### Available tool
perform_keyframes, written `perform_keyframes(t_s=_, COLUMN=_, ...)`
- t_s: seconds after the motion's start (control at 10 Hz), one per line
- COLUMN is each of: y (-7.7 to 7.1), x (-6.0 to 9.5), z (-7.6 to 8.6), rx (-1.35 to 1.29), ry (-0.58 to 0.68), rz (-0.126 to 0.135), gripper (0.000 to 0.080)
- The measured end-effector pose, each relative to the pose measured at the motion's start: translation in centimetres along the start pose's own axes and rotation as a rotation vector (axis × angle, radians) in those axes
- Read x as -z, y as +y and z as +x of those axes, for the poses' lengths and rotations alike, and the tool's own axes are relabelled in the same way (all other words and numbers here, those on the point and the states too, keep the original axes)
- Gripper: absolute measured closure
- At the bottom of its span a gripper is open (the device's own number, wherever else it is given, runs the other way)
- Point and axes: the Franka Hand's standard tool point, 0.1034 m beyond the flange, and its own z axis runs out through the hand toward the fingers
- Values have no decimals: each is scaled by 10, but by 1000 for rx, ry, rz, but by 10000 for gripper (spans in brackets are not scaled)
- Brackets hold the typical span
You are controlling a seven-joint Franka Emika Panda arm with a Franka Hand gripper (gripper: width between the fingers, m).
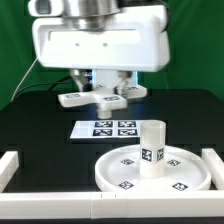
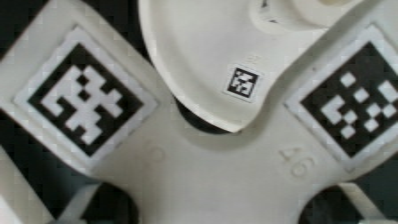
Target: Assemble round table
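Observation:
The large round disc lies on the black table at the front right. The short cylindrical leg stands upright on its middle. My gripper is at the back, above the table, shut on the four-armed cross-shaped base and holding it off the surface. In the wrist view the base fills the picture, with tags on two of its arms. Its hub sits between my fingers, and my gripper is closed on it. Past the base, part of the disc shows with one small tag.
The marker board lies flat between the held base and the disc. White border rail pieces stand at the exterior view's left, at its right and along the front. A green backdrop stands behind.

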Motion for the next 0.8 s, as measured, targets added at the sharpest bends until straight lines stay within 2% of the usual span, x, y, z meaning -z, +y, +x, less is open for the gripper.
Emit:
perform_keyframes(t_s=0.1, y=-1, x=-1, z=2, rx=2, ry=21, rz=6, gripper=359)
perform_keyframes(t_s=0.4, y=-4, x=-2, z=-2, rx=-13, ry=20, rz=4, gripper=359)
perform_keyframes(t_s=0.6, y=-26, x=-2, z=-35, rx=-17, ry=8, rz=3, gripper=358)
perform_keyframes(t_s=0.8, y=-30, x=-6, z=-43, rx=-49, ry=-7, rz=6, gripper=358)
